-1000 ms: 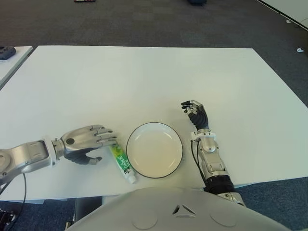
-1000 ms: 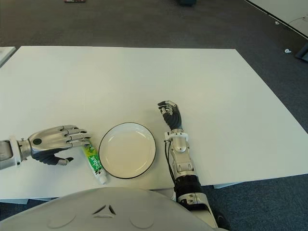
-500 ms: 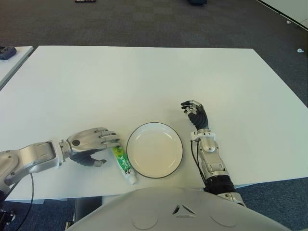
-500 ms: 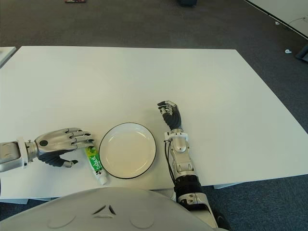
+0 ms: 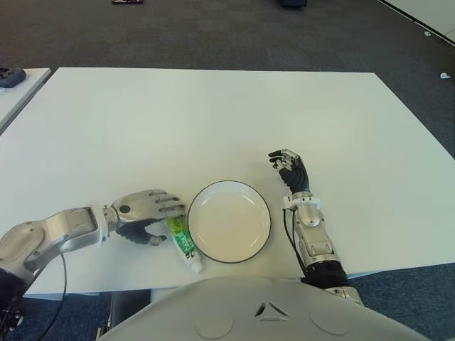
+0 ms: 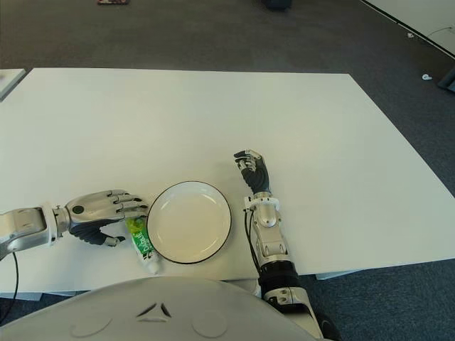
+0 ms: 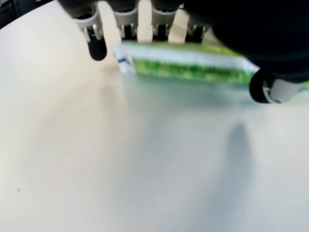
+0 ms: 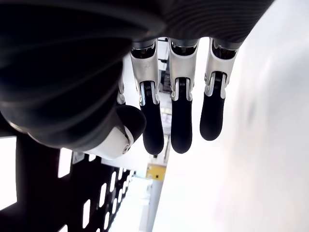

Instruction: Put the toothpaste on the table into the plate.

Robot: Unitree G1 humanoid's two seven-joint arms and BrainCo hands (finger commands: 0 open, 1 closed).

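A green and white toothpaste tube (image 5: 185, 246) lies flat on the white table (image 5: 213, 121), just left of the round white plate (image 5: 227, 222) with a dark rim. My left hand (image 5: 158, 219) reaches in from the left; its fingers cover the tube's far end. In the left wrist view the toothpaste tube (image 7: 188, 67) lies on the table between the fingers (image 7: 96, 46) and the thumb (image 7: 270, 89), which are spread around it without closing. My right hand (image 5: 290, 168) shows right of the plate, fingers relaxed and holding nothing.
The table's front edge runs just below the tube and plate. A second table's corner with a dark object (image 5: 11, 75) shows at the far left. Dark carpet surrounds the table.
My left hand has slid right along the table until its fingers overlap the tube's far end. The tube, plate and right hand stay where they were.
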